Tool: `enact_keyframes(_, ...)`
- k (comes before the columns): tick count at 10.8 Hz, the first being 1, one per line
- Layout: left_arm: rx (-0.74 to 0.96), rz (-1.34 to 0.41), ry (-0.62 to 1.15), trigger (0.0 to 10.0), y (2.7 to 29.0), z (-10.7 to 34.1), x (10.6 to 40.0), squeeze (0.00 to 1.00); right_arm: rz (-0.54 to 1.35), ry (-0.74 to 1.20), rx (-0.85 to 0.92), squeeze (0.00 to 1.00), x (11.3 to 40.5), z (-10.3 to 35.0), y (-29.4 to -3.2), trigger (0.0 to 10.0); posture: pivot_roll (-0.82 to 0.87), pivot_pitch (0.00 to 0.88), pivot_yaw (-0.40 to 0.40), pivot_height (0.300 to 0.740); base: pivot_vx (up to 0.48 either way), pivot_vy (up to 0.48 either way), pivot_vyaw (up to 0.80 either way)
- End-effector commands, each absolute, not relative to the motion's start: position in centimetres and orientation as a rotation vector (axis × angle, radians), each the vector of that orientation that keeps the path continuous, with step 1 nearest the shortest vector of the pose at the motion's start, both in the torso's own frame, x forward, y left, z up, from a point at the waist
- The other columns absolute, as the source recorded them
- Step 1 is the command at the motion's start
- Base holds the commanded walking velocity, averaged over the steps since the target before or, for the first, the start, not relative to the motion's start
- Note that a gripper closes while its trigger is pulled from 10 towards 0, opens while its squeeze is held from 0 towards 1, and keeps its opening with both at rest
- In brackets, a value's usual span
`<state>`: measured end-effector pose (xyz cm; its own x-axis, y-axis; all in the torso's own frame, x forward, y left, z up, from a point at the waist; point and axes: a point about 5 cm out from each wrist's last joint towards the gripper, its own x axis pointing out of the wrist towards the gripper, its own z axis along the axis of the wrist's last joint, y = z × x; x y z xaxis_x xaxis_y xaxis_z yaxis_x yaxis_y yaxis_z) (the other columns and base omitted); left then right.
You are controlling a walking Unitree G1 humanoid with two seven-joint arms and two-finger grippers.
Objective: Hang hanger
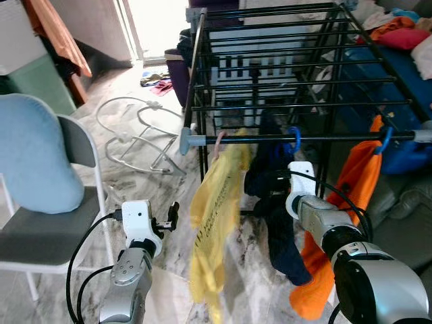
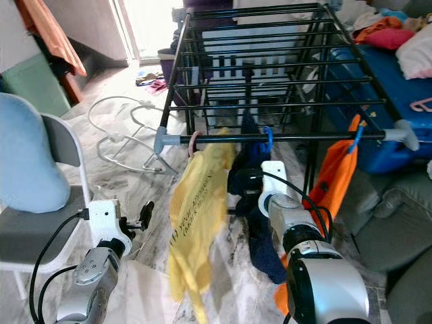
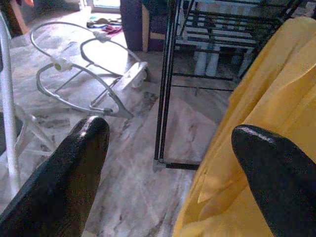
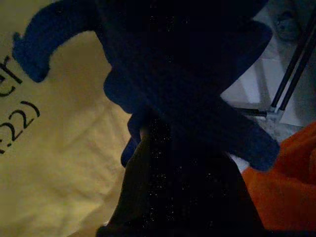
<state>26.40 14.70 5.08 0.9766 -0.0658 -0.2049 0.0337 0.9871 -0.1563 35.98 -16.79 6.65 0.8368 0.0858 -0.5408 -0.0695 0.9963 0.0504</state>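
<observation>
Right hand, grip state indeterminate, is buried in navy garment on blue hanger; withdrawal may drag it off the rail. Left hand released, at yellow shirt's nine o'clock.

Head stereo looks down on drying rack; wrist views sit close, sharing yellow garment.

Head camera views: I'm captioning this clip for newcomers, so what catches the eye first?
Three garments hang along the black drying rack's front rail: a yellow shirt, a dark navy garment and an orange garment. The right gripper is up against the navy one; the left gripper hovers open beside the yellow shirt.
</observation>
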Motion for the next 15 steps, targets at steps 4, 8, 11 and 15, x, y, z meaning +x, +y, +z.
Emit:
enact_keyframes(4,-0.150,-0.066,0.207,10.0,14.8,5.7,26.5,0.00,0.001,0.499,0.013,0.00,38.0,10.0,-17.1,10.0,-0.11,0.000,0.056,0.740,0.000,0.000,0.00)
enact_keyframes(8,-0.159,-0.102,0.237,10.0,14.6,5.7,26.3,0.00,-0.084,0.638,0.123,0.00,36.0,6.5,-17.1,10.0,-0.10,0.000,0.062,0.740,0.000,0.000,0.00)
enact_keyframes(11,-0.153,-0.115,0.252,10.0,14.6,5.6,26.5,0.00,-0.117,0.664,0.174,0.00,35.4,5.8,-17.6,10.0,-0.10,0.000,0.068,0.740,0.000,0.000,0.00)
enact_keyframes(15,-0.151,-0.121,0.258,10.0,14.5,5.6,26.6,0.00,-0.114,0.643,0.209,1.00,35.6,6.0,-17.5,10.0,-0.10,0.000,0.066,0.740,0.000,0.000,0.00)
